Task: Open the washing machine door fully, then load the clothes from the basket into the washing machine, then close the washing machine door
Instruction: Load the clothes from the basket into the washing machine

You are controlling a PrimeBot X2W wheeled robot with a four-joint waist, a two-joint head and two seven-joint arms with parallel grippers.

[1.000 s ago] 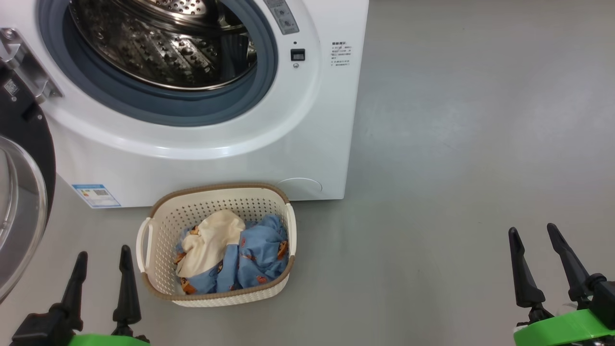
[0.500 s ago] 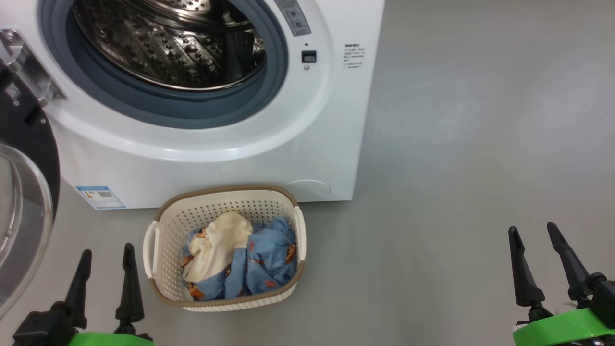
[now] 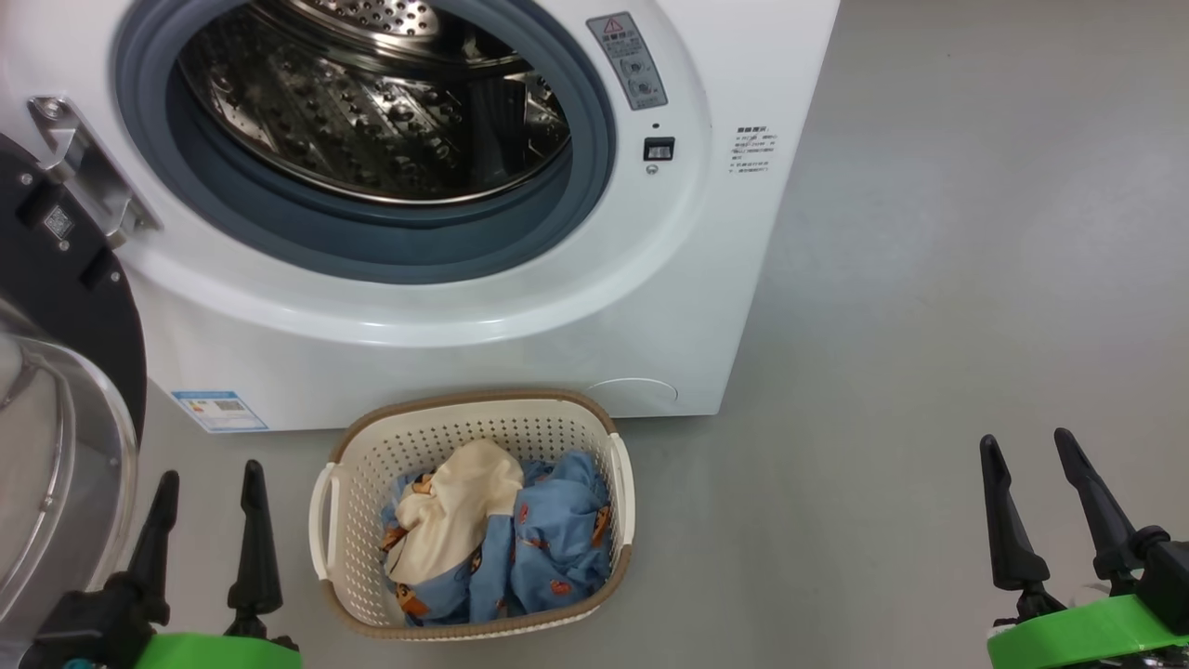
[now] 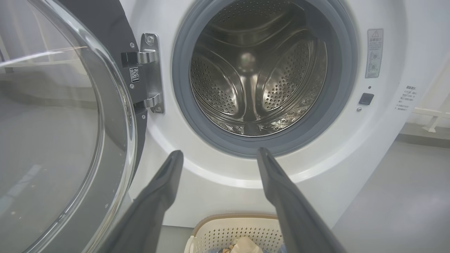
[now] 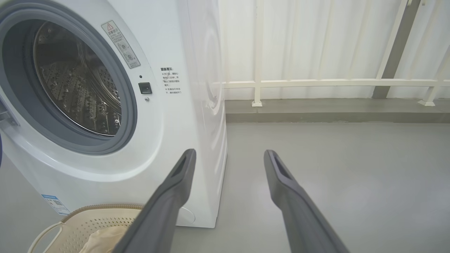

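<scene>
At 6 o'clock, basket (image 3: 358, 557): on floor (image 3: 882, 325) just in frt of washing machine (image 3: 464, 362), w/ clothes (image 3: 548, 548) inside
door (image 3: 84, 316): swung open, 9 o'clock
left hand (image 3: 210, 472): wide apart, 7 o'clock, nr basket
right hand (image 3: 1025, 438): wide apart, 5 o'clock, over floor

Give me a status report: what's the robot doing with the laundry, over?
Left gripper and right gripper open, empty. Washing machine door stands open. Clothes in the basket, none loaded. Nothing seen blocking the drum.
</scene>
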